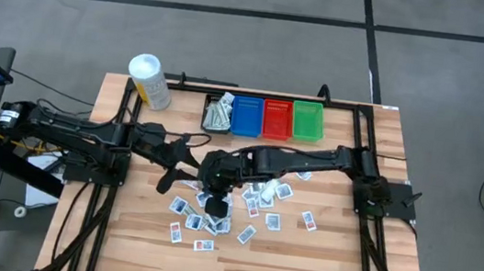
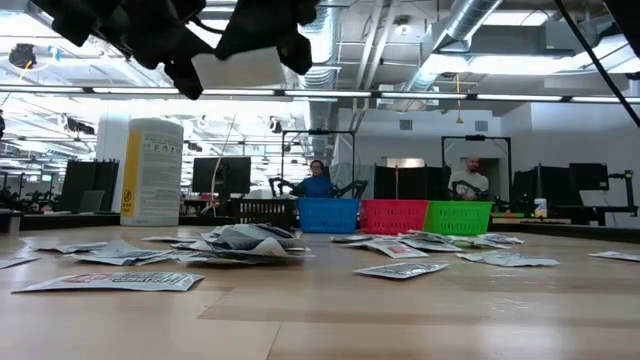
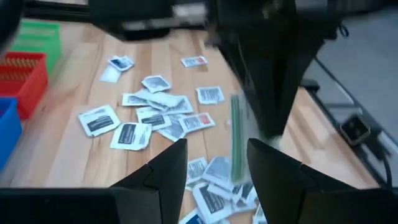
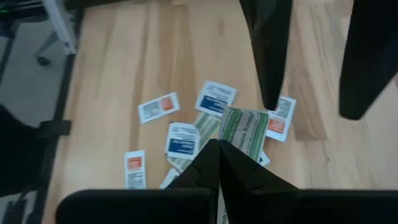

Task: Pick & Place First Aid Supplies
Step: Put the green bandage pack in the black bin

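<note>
Wooden table point(image 1: 320, 256), packets point(image 1: 219, 114) in black bin point(image 1: 207, 113)

The high view looks straight down on the whole table point(image 1: 320, 256). The low view faces level across it. Both wrist views look closely down on the scattered packets point(image 4: 214, 99), which every view shares.

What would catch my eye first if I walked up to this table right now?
Probably the two dark arms meeting over the table's middle: the right gripper is shut on a green-printed packet, held up in front of the open left gripper. Beneath them, dozens of small packets lie scattered on the wood. Along the far edge sits a bright row of blue, red and green bins.
</note>
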